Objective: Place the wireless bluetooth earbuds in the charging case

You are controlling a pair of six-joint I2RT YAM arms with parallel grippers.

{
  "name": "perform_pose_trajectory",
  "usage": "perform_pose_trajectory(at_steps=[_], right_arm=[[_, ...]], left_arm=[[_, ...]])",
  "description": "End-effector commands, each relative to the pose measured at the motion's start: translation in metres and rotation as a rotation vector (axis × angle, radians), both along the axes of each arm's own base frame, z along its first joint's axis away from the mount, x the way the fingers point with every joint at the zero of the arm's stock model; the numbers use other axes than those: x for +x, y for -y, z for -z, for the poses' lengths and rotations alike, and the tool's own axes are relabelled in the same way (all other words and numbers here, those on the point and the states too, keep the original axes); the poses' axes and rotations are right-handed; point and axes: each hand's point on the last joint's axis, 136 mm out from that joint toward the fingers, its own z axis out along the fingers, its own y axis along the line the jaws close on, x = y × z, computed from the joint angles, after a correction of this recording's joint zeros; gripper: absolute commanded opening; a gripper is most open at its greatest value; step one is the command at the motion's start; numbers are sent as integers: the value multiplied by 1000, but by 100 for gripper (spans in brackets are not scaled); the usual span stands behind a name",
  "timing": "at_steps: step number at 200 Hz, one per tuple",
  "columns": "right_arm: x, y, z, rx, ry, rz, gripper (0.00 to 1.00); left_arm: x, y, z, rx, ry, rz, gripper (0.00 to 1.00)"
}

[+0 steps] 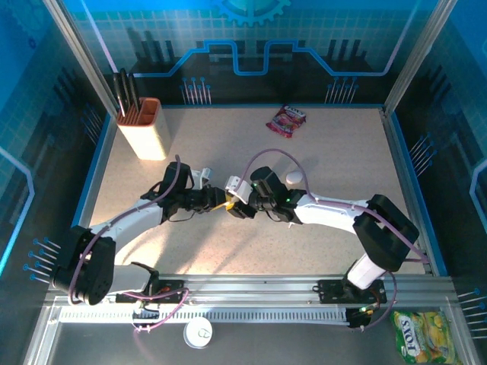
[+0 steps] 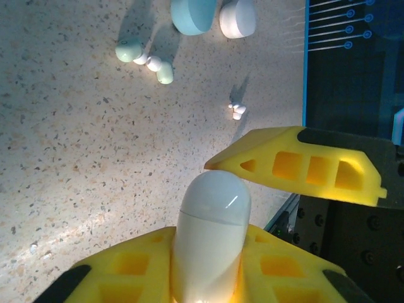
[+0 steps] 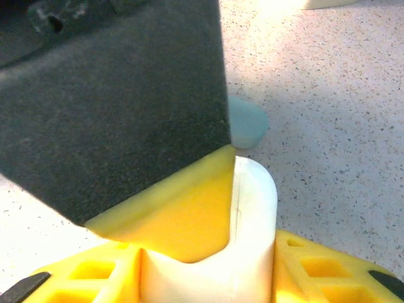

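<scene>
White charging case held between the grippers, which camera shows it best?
Left wrist view: the white case stands close, rounded top and seam clear. Right wrist view: a dark finger pad hides half of it. From above it is too small to tell.

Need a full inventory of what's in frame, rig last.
earbuds: several, white and light blue, two loose clusters on the table
held white case: one, white, gripped mid-table
light-blue case: one, light blue, on table
loose white case: one, white, beside light-blue case
knife block: one, beige, far left corner
red packet: one, red, far edge
yellow-green packet: one, yellow-green, off table, near right
white disc: one, white, off table, near side
left gripper: one, yellow-fingered, shut on held white case
right gripper: one, yellow-fingered, shut on held white case
</scene>
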Motion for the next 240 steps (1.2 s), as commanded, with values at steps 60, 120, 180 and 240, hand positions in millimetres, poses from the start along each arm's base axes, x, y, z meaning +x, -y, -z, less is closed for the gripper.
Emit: perform_pose_trajectory(at_steps=[60, 120, 180, 240], right_arm=[[-14, 26, -77, 339, -117, 4, 74], [-25, 58, -132, 685, -341, -80, 63], [-33, 46, -143, 690, -358, -164, 56], [-35, 39, -145, 653, -332, -162, 31]], left_arm=[[0, 3, -53, -126, 498, 36, 9], [-32, 11, -126, -352, 904, 147, 9], [-53, 31, -139, -454, 974, 282, 10], [-57, 37, -140, -454, 1001, 315, 11]])
